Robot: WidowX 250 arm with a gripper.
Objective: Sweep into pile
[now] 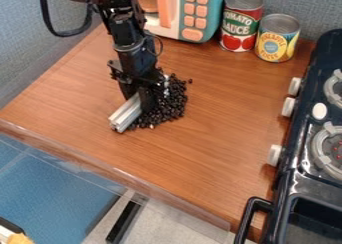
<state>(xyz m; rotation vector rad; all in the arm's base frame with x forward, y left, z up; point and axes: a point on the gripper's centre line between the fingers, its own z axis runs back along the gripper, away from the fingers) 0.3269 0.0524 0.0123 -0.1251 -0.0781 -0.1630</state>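
In front of the toy microwave [189, 13], the claw [141, 101] grips a likely light, stiff bar [125, 113], best held mid-length; beans [175, 102] should roll.

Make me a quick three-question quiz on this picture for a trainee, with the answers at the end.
1. Multiple choice: what does the gripper hold?
a) a sponge
b) a silver bar
c) a spoon
2. True or false: the dark beans are spread evenly over the whole counter.
3. Short answer: how many cans stand to the right of the toy microwave in the picture?

Key:
1. b
2. False; they are bunched close around the gripper and the bar.
3. Two.
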